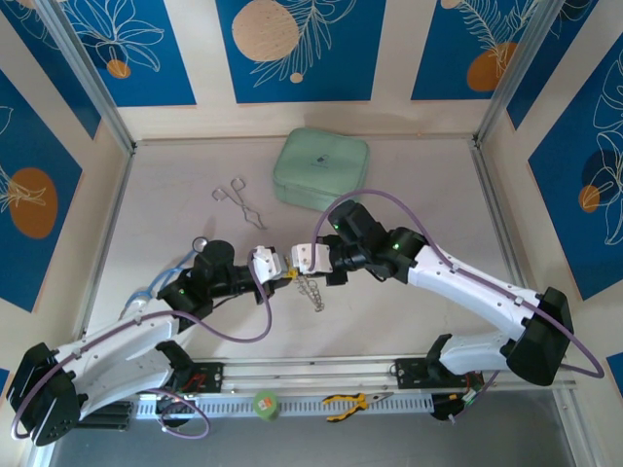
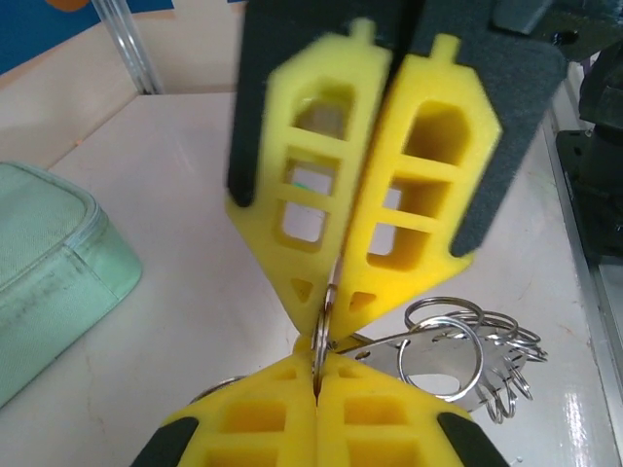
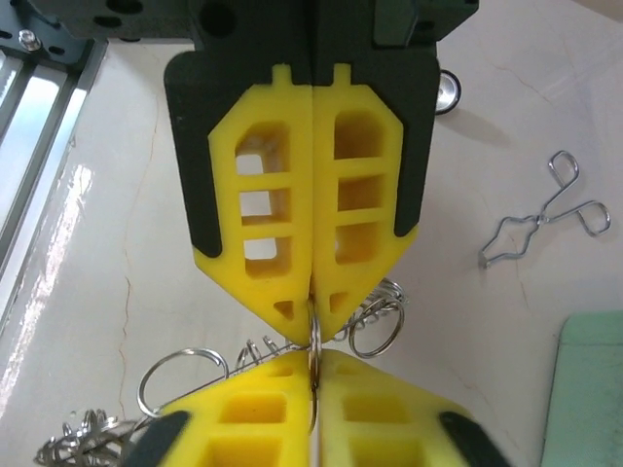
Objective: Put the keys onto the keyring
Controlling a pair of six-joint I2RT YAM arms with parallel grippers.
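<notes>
Both grippers meet tip to tip above the middle of the table. My left gripper point(image 1: 274, 266) point(image 2: 316, 368) and my right gripper point(image 1: 303, 261) point(image 3: 313, 377) are each shut on the same thin silver ring, seen edge-on between the yellow pads. This ring belongs to the keyring point(image 1: 311, 292) point(image 2: 458, 352) point(image 3: 378, 321), whose many small metal loops hang and spread beside the fingers. The opposite gripper fills the upper part of each wrist view: the right gripper point(image 2: 334, 292) and the left gripper point(image 3: 313, 309). The yellow-headed and green-headed keys are hidden.
Silver forceps point(image 1: 239, 200) point(image 3: 545, 219) lie at the back left. A pale green zip case point(image 1: 321, 169) point(image 2: 49, 282) point(image 3: 589, 389) sits at the back centre. Yellow-handled pliers point(image 1: 348, 401) and a small green ball point(image 1: 265, 405) rest on the near rail.
</notes>
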